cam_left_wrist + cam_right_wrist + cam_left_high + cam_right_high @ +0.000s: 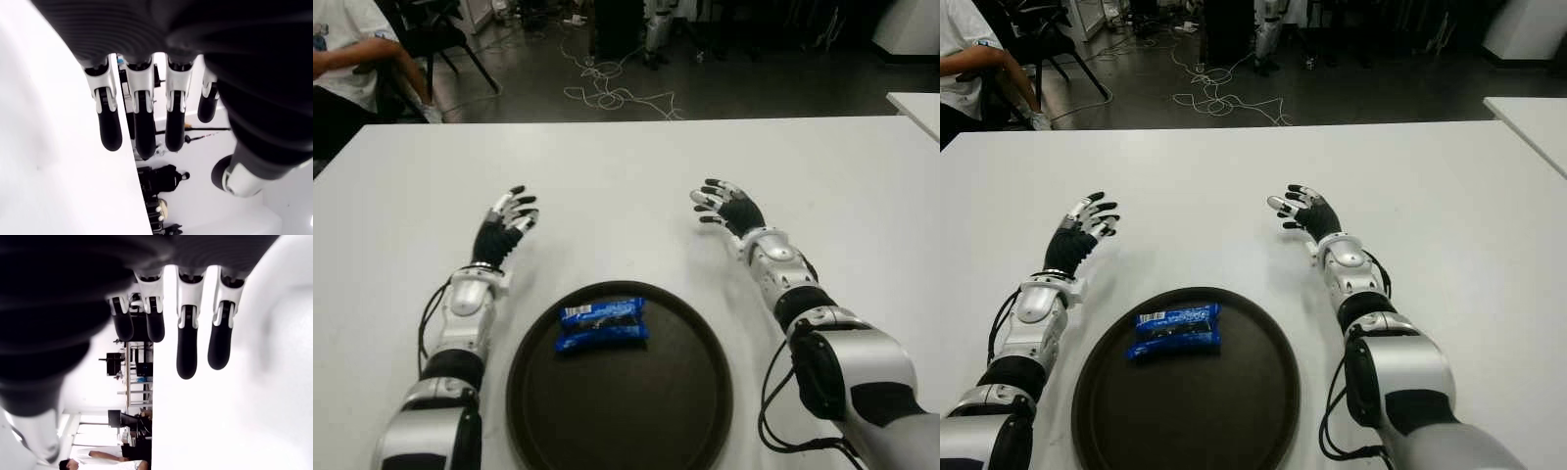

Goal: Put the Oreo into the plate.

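Since the Oreo pack already lies in the plate, long axis crosswise near its far-left rim, left hand is nearer; right hand farther. Both w/ fingers spread, holding nothing.

counter: white, wide, bare across its far half
plate: dark, round, at the counter's near edge, centred
on plate: blue Oreo pack, toward the far-left rim

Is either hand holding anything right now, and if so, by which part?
Nothing is held. The left hand and right hand are both open and empty over the table; the Oreo pack lies on the plate.
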Tool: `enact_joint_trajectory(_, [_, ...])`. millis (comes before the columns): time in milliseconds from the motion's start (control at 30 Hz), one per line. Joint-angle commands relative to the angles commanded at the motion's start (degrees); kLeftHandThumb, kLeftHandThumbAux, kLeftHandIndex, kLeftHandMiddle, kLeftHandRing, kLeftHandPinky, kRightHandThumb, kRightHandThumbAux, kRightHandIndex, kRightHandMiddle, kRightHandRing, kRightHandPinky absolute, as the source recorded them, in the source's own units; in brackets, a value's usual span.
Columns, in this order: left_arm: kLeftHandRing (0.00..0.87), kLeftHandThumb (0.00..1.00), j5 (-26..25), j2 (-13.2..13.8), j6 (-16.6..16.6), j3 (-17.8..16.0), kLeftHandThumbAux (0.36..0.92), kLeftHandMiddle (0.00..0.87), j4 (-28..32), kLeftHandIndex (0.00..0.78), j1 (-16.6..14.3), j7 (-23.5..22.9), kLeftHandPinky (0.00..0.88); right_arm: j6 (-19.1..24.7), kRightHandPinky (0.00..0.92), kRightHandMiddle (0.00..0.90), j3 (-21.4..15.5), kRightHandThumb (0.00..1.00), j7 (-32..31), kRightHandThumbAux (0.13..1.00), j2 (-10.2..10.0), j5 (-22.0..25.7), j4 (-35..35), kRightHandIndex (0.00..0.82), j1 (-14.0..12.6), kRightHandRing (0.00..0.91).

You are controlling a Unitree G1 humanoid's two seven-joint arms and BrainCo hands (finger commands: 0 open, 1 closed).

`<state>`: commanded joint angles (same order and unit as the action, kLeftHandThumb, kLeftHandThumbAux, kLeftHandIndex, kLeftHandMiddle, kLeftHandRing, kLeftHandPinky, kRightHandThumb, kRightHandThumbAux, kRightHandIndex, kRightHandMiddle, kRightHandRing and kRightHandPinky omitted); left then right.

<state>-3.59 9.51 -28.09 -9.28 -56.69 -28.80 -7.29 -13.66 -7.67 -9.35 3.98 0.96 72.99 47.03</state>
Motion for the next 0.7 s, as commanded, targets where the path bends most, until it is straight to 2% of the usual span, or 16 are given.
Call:
enact_joint_trajectory(200, [0.113,0.216,-1.6,-0.5,1.0,-1.5,0.538,0.077,-0.5,0.045,-0.4,0.7,0.147,-1.2,0.331,0.265,-0.1,0.0,2.2,0.625,0.0,-0.3,-0.1,0.166,-0.1,0.298])
enact_joint_trajectory(367, [0.083,0.203,-1.9,-0.9,1.4,-1.8,0.526,0.037,-0.5,0.012,-0.6,1.9,0.125,-1.0,0.278,0.236,0.2,0.0,3.9,0.62,-0.1,-1.0,0.1,0.153,0.0,0.261])
enact_joint_trajectory(700, [0.096,0.213,-1.3,-0.9,0.7,-1.3,0.518,0.056,0.1,0.009,-0.6,3.0,0.139,-1.3,0.21,0.204,1.7,0.0,6.7,0.623,-0.3,-2.8,0.0,0.141,-0.1,0.211])
